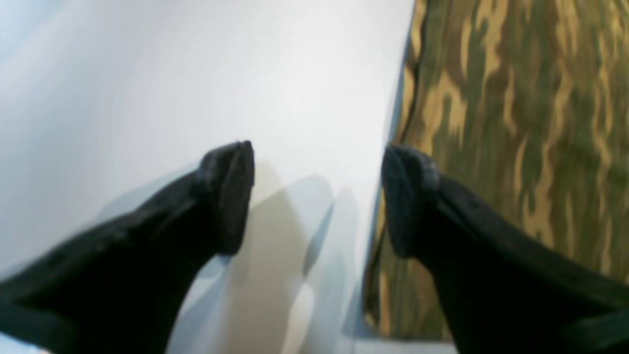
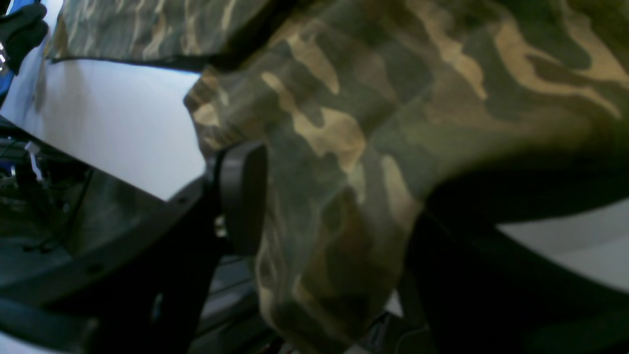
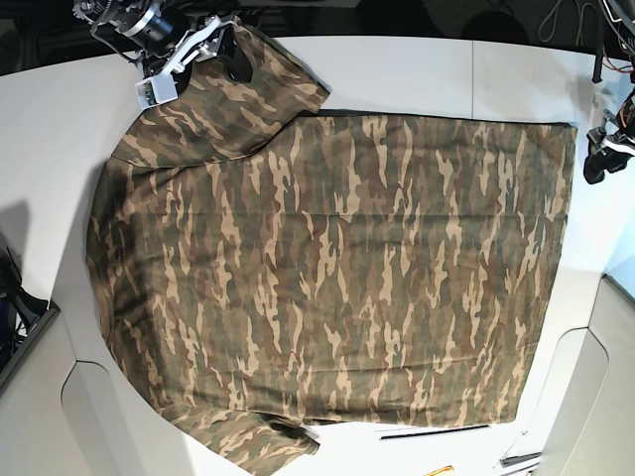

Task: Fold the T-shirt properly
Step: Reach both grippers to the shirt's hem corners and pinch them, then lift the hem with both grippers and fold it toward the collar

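The camouflage T-shirt (image 3: 327,268) lies spread flat on the white table (image 3: 417,69). My right gripper (image 3: 234,58) is at the far left sleeve. In the right wrist view its jaws (image 2: 334,206) stand wide apart with sleeve cloth (image 2: 344,137) bunched between them and draped over one finger. My left gripper (image 3: 595,164) is at the shirt's right edge. In the left wrist view it (image 1: 318,196) is open and empty over bare table, one fingertip (image 1: 408,196) just over the shirt's edge (image 1: 516,123).
The table's curved front edge (image 3: 79,367) runs along the lower left, with dark equipment (image 3: 15,297) beyond it. A thin dark strip (image 3: 437,432) lies on the table below the shirt. Cables (image 3: 566,15) hang at the far right.
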